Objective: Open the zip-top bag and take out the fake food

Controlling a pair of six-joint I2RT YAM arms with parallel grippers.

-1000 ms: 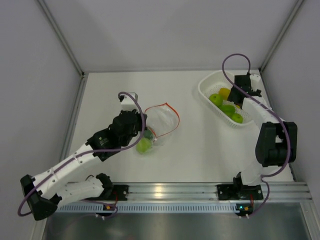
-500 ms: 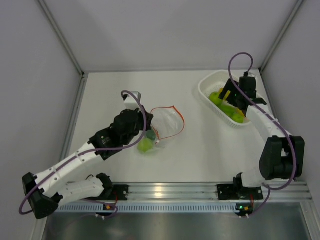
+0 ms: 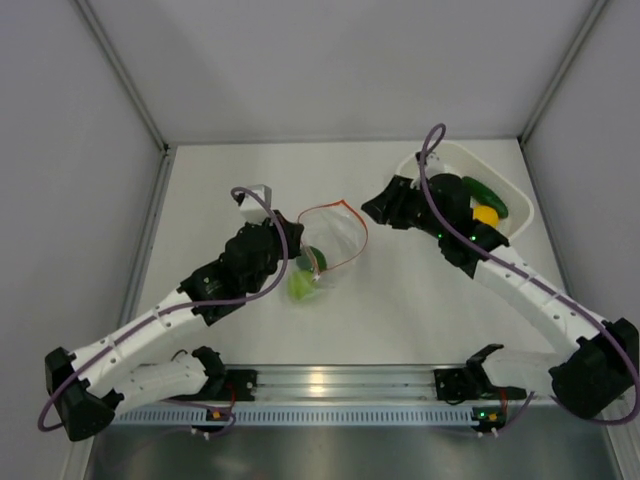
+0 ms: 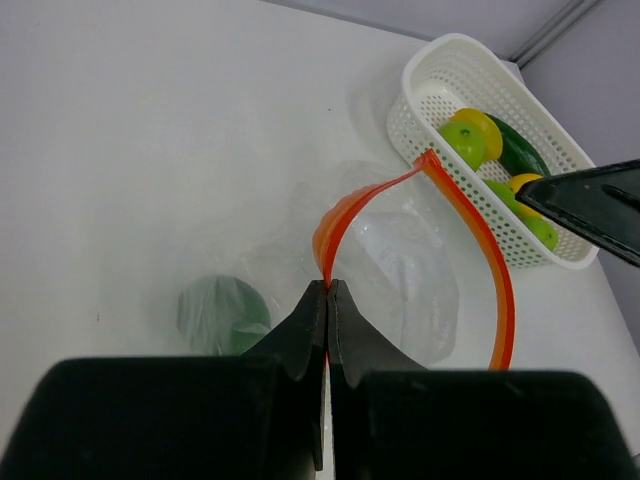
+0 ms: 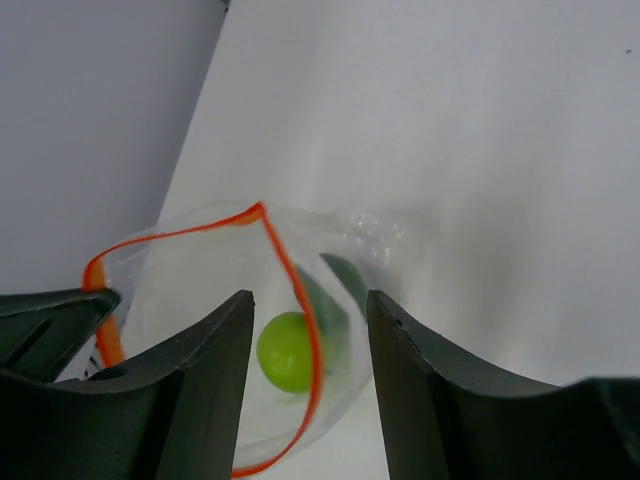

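The clear zip-top bag (image 3: 335, 240) lies at the table's middle, its orange-red strip (image 4: 497, 285) standing up in an open loop. My left gripper (image 3: 300, 262) is shut on the strip's near edge (image 4: 327, 285). Inside the bag are a light-green round fruit (image 3: 302, 285) (image 5: 288, 352) and a dark-green piece (image 3: 313, 258) (image 4: 222, 315). My right gripper (image 3: 373, 208) is open and empty, just right of the bag mouth. In its wrist view it (image 5: 310, 310) frames the strip (image 5: 295, 285) and the green fruit.
A white perforated basket (image 3: 512, 190) at the back right holds a dark-green cucumber (image 3: 487, 195) and light-green and yellow fruits (image 4: 462, 140). Grey walls close the left, back and right sides.
My right gripper has left the basket and swung left to the bag's mouth. My left gripper keeps its hold, and the bag's mouth has shifted a little.
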